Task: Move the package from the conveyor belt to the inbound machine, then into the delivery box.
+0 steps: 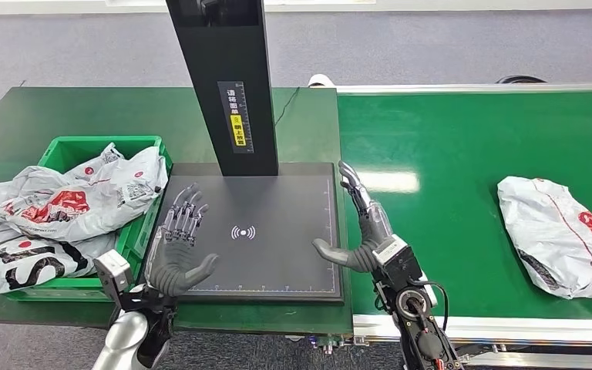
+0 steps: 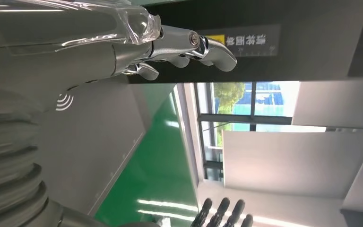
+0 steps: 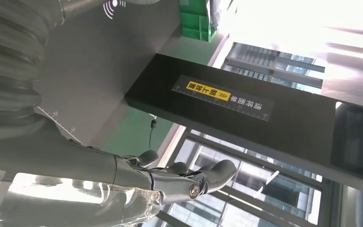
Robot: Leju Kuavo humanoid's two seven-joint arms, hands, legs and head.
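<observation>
The package, one white plastic mailer with red and black print, lies flat on the green conveyor belt at the right edge of the head view, about mid-height. Its long axis runs diagonally, from the upper left down to the lower right, with the narrower end toward the upper left and the wider, crumpled end toward the frame's lower right corner. Nothing touches it.

At the centre of the frame sits the inbound machine, a dark flat plate marked with a white wireless symbol, and from its far edge rises one black column carrying a yellow and white label. Both hands hover at the plate, one on each side. The left hand is over the plate's lower left part, fingers spread and pointing toward the top of the frame, thumb out to the right, holding nothing. The right hand is at the plate's right edge, fingers stretched and apart, thumb reaching left over the plate, also holding nothing. It is well apart from the package.

In the left part of the frame stands one green delivery box on the dark green worktop. It is heaped with white mailers that spill over its near left rim; at least three can be told apart, but an exact count is not possible.

In the left wrist view the left hand's fingers are extended in front of the column's label.
</observation>
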